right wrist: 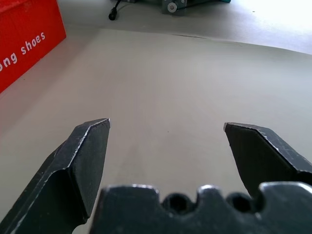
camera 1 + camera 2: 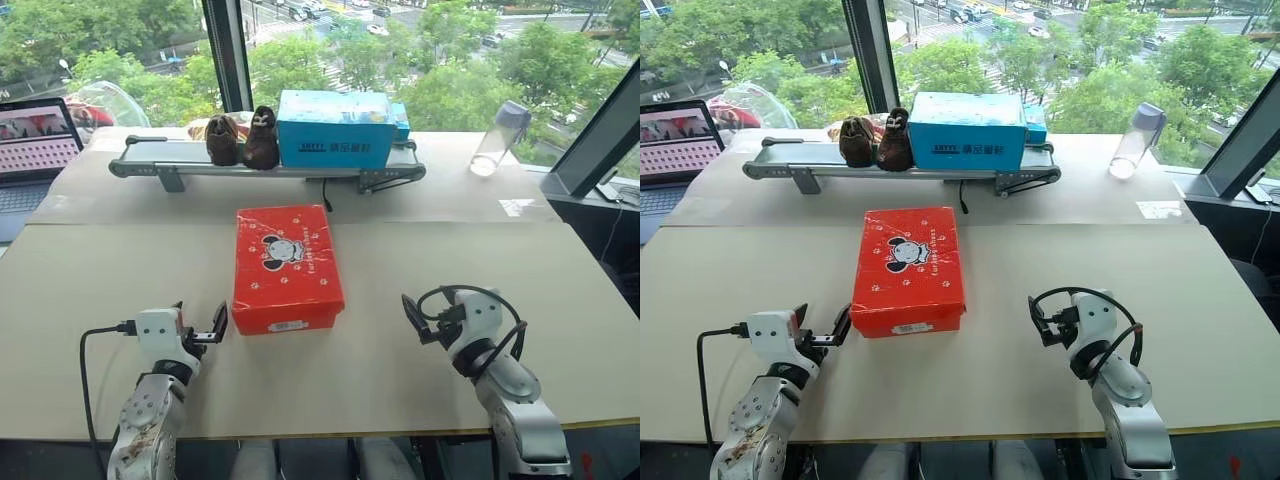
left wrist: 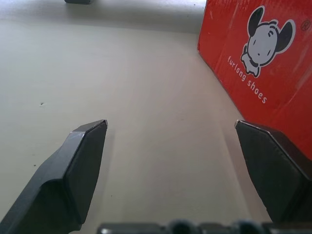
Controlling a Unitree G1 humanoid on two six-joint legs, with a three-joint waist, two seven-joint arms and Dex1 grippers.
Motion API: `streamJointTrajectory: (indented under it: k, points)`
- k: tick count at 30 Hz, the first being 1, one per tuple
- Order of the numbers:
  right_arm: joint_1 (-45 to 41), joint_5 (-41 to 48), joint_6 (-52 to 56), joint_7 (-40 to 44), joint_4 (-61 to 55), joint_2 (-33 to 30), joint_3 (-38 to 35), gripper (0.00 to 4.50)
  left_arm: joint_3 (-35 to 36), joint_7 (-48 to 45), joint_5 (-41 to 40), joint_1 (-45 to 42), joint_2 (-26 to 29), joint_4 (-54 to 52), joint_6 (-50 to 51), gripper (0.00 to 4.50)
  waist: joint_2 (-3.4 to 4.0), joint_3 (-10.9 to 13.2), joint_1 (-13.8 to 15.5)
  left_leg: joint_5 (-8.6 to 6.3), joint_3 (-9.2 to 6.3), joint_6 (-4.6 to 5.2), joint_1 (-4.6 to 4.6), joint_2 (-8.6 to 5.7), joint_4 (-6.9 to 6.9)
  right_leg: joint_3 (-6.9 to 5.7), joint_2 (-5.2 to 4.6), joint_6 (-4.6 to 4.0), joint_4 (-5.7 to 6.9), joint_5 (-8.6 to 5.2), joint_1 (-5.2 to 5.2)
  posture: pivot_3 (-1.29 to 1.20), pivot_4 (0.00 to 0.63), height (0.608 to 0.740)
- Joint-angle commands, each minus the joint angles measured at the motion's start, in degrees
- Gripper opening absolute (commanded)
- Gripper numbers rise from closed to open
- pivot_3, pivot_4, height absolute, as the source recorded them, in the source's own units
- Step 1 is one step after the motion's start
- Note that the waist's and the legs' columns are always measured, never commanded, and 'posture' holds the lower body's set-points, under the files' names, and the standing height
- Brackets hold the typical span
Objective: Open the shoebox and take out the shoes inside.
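So both arms are held low over the table [image 2: 90,290], pointing forward and about level. Left gripper [image 3: 170,129] has its fingers spread wide with nothing between them, parked just beside the near left corner of the shoebox [image 2: 286,266]. Right gripper [image 1: 165,126] is spread just as wide, also empty, well apart from the box on its right side. The shoebox itself sits mid-table between them, lid shut, cartoon dog on top.

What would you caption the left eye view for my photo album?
Closed red shoebox on a pale table, flanked by the left gripper and right gripper, jaws open.
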Motion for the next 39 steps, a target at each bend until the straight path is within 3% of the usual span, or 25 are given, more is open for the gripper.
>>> streamJointTrajectory:
  k: [1, 7, 8, 10, 13, 20, 21, 22, 26, 30, 39]
  points:
    - [-3.1, -0.05, 0.75, 0.26, -0.84, -1.17, -0.77, 4.47, 1.18, -0.23, 1.72, -1.19, 1.84, 1.21, -2.9, 4.5, 0.0, 0.0, 0.0, 0.0, 0.0, 0.0, 0.0, 0.0, 0.0, 0.0, 0.0, 0.0, 0.0, 0.0, 0.0, 0.0, 0.15, 0.74]
    - [-12.85, 3.95, 3.38, 6.96, 4.16, -6.5, -2.5, 4.47, 7.21, -16.47, -7.24, -7.75, 15.59, 5.24, -4.57, 4.5, -0.01, 0.02, -0.24, 0.02, -0.01, 0.02, 0.18, 0.05, -0.01, 0.01, 0.08, -0.12, 0.07, 0.16, 0.02, 0.0, 0.15, 0.74]
    - [-14.0, 4.61, 3.73, 8.28, 4.79, -7.33, -2.67, 4.49, 7.6, -18.74, -8.12, -8.85, 17.68, 5.96, -4.22, 4.23, -0.01, 0.01, -0.1, 0.02, -0.01, 0.03, 0.23, 0.05, -0.04, 0.02, 0.08, -0.12, 0.03, 0.16, 0.07, 0.0, 0.15, 0.74]
    - [-16.15, 5.91, 4.51, 11.51, 5.65, -9.27, -2.54, 3.95, 8.45, -22.63, -9.41, -11.09, 21.63, 7.62, -3.67, 3.82, 0.0, 0.02, 0.11, 0.03, 0.0, 0.04, 0.17, 0.04, -0.05, 0.01, 0.06, -0.11, -0.01, 0.12, 0.07, 0.0, 0.15, 0.74]
    - [-17.88, 5.8, 4.47, 14.58, 5.87, -11.52, -1.6, 3.08, 8.85, -26.2, -10.08, -13.37, 25.44, 9.81, -3.17, 2.82, 0.0, 0.02, 0.0, 0.03, 0.02, 0.05, 0.07, 0.02, -0.08, 0.04, 0.05, 0.22, -0.03, 0.24, 0.03, 0.0, 0.15, 0.74]
    - [-21.13, 6.5, 5.55, 21.16, 5.26, -14.71, 1.14, 0.59, 7.3, -34.3, -9.5, -17.18, 30.67, 16.54, -4.57, 0.15, 0.01, 0.03, -0.36, 0.03, 0.01, 0.05, 0.13, 0.06, -0.17, 0.02, 0.11, 0.3, 0.07, 0.25, -0.03, 0.0, 0.15, 0.74]
    - [-21.59, 6.43, 5.58, 21.78, 5.58, -14.91, 1.42, 0.26, 6.96, -35.29, -9.65, -17.58, 31.04, 17.31, -4.19, 0.0, 0.01, 0.03, -0.39, 0.03, 0.01, 0.05, 0.17, 0.06, -0.16, 0.02, 0.11, 0.29, 0.06, 0.25, 0.01, 0.0, 0.15, 0.74]
    - [-22.05, 6.41, 5.67, 22.38, 5.94, -15.02, 1.71, 0.05, 6.52, -36.06, -9.48, -18.04, 31.34, 18.25, -4.06, 0.0, 0.02, 0.04, -0.41, 0.03, 0.02, 0.05, 0.18, 0.06, -0.13, 0.03, 0.11, 0.24, 0.06, 0.23, 0.02, 0.0, 0.15, 0.74]
    - [-24.59, 4.27, 4.85, 23.71, 9.38, -14.54, 4.2, 0.05, 2.0, -36.9, -4.07, -20.12, 31.94, 23.67, -6.29, 0.0, 0.02, 0.04, -0.35, 0.04, 0.02, 0.07, 0.19, 0.06, -0.08, 0.03, 0.1, 0.15, 0.09, 0.2, 0.04, 0.0, 0.15, 0.74]
    - [-30.07, 1.13, 2.93, 23.68, 16.05, -12.21, 8.13, 0.05, -1.78, -33.52, 1.11, -26.49, 28.0, 31.07, -12.37, 0.0, 0.0, 0.05, -0.14, 0.06, 0.02, 0.1, 0.17, 0.05, -0.05, 0.02, 0.11, 0.21, 0.13, 0.27, 0.02, 0.0, 0.15, 0.74]
    - [-43.17, -7.36, -11.31, 22.72, 48.55, -3.89, 13.51, 0.05, -8.94, -25.54, 9.5, -41.32, 16.42, 45.63, -22.63, 0.0, -0.02, 0.06, 0.14, 0.09, -0.01, 0.13, 0.04, -0.01, 0.01, 0.04, 0.13, 0.43, 0.07, 0.48, 0.04, 0.0, 0.15, 0.74]
